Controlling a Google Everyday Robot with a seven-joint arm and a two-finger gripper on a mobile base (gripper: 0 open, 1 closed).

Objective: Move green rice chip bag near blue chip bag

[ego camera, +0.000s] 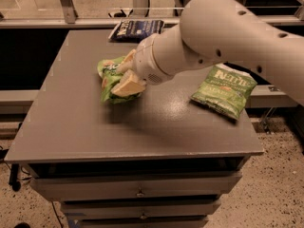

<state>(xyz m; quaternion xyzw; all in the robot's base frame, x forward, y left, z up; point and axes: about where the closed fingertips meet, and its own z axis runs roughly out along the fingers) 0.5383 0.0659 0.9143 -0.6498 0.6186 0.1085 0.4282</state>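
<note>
Jaws closed on the green rice chip bag (110, 77), one pale finger (128, 60) above the pouch and the other (127, 85) below, bag crumpled between them. Gripper (124, 72) sits over the left-centre of the grey table (85, 127), at the end of a thick white arm (228, 37) that comes in from the upper right. Bag is bright light green, bunched up, dark green label patch with white lettering showing near its top left; the text can't be read because of the creases. Can't tell whether the bag's underside touches the tabletop or is just off it.

Blue chip bag (137, 29) lies flat at the far edge of the table, behind the gripper and slightly to its right, dark navy with white lettering that is not legible. Green rice chip bag is near it but apart, bare tabletop between them.

Second green bag (224, 90) lies flat on the right side of the table, close to the right edge, well apart from the gripper. Darker green, white "KETTLE" across its top, smaller print below unreadable. Part of its upper edge is hidden by the arm.

Under the tabletop, grey drawers (140, 193) with small metal pulls. Speckled floor (266, 194) at lower right.
</note>
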